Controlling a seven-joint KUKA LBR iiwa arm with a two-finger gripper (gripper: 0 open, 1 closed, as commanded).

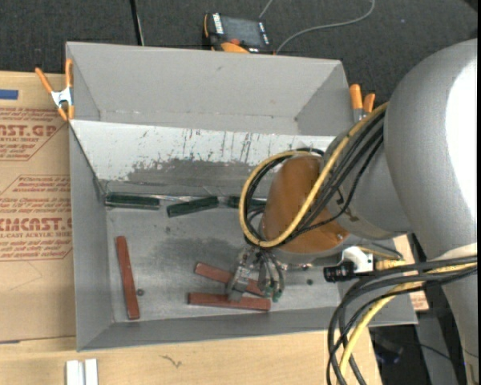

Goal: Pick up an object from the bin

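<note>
Your gripper [256, 285] is low in the bin [200, 95], close to the floor and close to the front wall. The orange cover [301, 195] and the looped cables [260, 183] rise just behind it and hide much of the tool. You cannot tell from this view whether the tool is wide, narrow or holding anything, as its tip is dark and crowded.

Two red sticks lie nearest to it. The short red stick [211, 272] lies just beside the gripper on its view-left side, slanted, with its near end running in under the tool's tip. The long red stick [216, 300] lies flat on the front side of the gripper, between the tool and the front wall. Its right end lies directly below the tip and seems to touch it. The two sticks' near ends close toward each other at the gripper, but you cannot tell which one the tool meets.

A small green bit [276, 295] shows at the gripper's view-right edge, too small to name.

Well off to the gripper's view-left, a third red stick [127, 279] lies along the side wall, pointing from back to front. Farther back from the tool, along the foot of the sloped back wall, lie three dark green sticks [132, 201] [191, 207], end to end and apart from each other.
</note>
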